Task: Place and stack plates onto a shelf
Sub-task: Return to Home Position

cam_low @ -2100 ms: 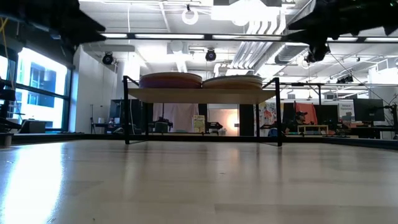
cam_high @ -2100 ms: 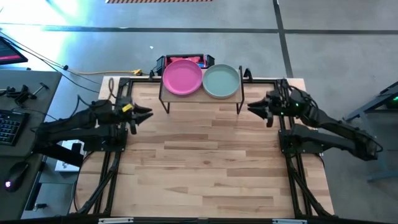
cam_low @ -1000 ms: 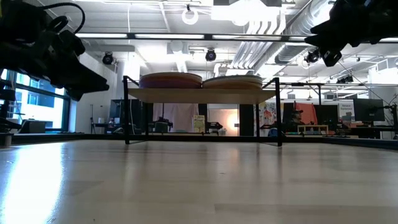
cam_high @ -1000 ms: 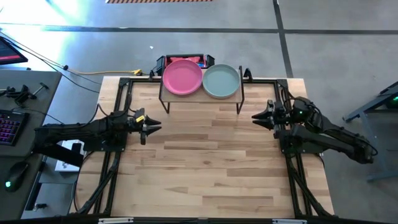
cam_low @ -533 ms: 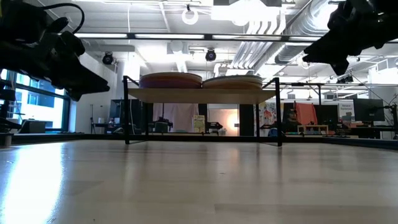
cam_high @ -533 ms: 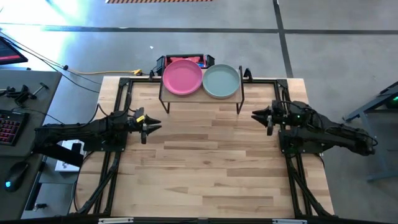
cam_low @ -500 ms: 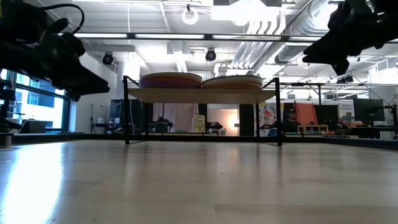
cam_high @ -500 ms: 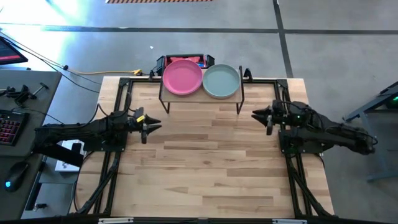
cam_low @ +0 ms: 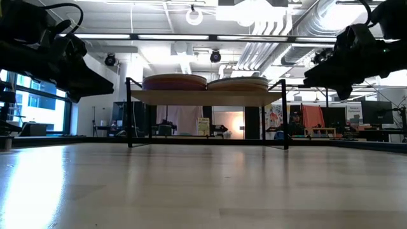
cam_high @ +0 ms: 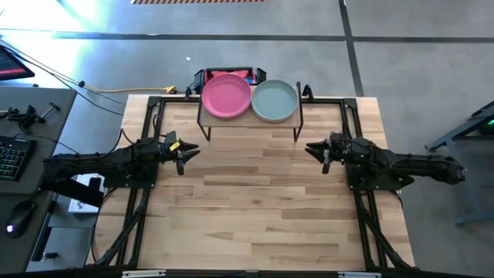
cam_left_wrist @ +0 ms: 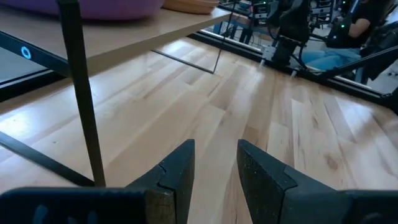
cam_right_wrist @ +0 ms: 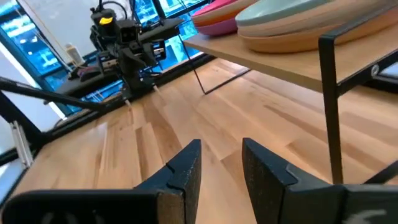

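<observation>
The shelf (cam_high: 249,119) stands at the table's far middle. Two stacks of plates rest on its top: a pink-topped one (cam_high: 225,96) on the left and a pale teal-topped one (cam_high: 274,101) on the right. The right wrist view shows the teal plate (cam_right_wrist: 298,15) lying on a beige plate (cam_right_wrist: 292,41). My left gripper (cam_high: 187,154) hovers open near the table's left side, level and pointing toward the middle. My right gripper (cam_high: 312,150) hovers open on the right side, facing it. Both are empty and stand nearer than the shelf.
The shelf's black legs (cam_left_wrist: 81,93) (cam_right_wrist: 329,106) stand between the grippers and the far edge. Black frame rails (cam_high: 147,123) run along both sides of the table. Bare wooden tabletop (cam_high: 255,208) spreads from the shelf toward the near edge.
My right gripper has come down and moved a little toward the table's middle and near edge, turning so that it points more level across the table. It has stayed open and empty. The plates and the shelf have not moved.
</observation>
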Action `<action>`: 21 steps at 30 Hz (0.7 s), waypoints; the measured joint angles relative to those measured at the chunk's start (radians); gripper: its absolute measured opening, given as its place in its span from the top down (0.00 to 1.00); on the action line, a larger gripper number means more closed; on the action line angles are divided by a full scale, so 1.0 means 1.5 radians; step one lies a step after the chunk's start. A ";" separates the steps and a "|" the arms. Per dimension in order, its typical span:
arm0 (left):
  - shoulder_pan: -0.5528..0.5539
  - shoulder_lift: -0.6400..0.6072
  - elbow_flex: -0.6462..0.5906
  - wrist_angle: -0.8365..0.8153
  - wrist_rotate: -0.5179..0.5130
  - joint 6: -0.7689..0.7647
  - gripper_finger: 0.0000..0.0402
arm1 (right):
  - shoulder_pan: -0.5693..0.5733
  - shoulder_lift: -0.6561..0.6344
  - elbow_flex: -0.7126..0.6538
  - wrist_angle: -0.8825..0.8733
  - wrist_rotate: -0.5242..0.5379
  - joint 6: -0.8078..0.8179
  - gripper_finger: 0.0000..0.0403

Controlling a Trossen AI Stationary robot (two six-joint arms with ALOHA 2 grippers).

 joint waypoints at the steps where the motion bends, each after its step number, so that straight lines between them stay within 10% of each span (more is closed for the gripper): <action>1: 0.000 0.000 0.000 0.000 0.000 0.000 0.73 | 0.000 0.000 0.000 0.000 0.000 -0.012 0.76; 21: 0.000 0.000 0.000 0.000 0.001 0.001 0.73 | 0.001 0.001 -0.009 -0.092 -0.001 -0.054 0.76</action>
